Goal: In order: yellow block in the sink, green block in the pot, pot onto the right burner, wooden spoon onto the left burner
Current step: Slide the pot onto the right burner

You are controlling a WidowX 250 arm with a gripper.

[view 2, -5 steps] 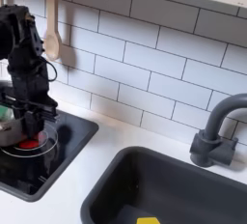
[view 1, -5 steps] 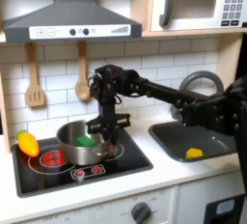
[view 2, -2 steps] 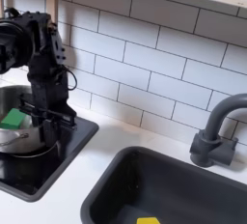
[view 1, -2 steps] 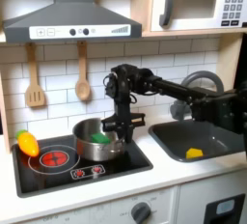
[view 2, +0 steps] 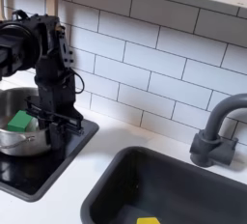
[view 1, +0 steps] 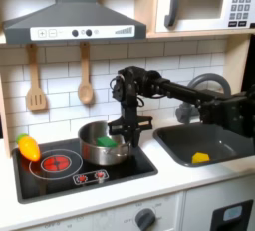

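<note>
Pot (view 1: 104, 144): has slid right onto the first exterior view's right burner, green block (view 1: 104, 139) inside.
Fingers (view 1: 127, 135): still pinching the pot's right rim.
Yellow block (view 1: 200, 157): in sink (view 1: 169, 147).
Next: spoon (view 1: 85, 73), on wall.

Count, by kind:
- Steel pot (view 1: 104, 145): one, centre of the first exterior view.
- Green block (view 2: 21, 122): one, inside the pot.
- Yellow block (view 1: 201, 157): one, in the sink (view 1: 177, 143), lower right.
- Sink: one; faucet (view 2: 214, 131): one.
- Wooden utensils on the tile wall (view 2: 164, 59): two, a spoon (view 1: 86, 79) and a slotted spatula (view 1: 35, 84).
- Toy vegetable (view 1: 29, 148): one, far left.
- Burner rings: one in sight, red (view 1: 56, 161).
- Microwave (view 1: 203, 2): one.
- Range hood (view 1: 73, 18): one.
- Robot arm (view 1: 189, 97): one.
</note>
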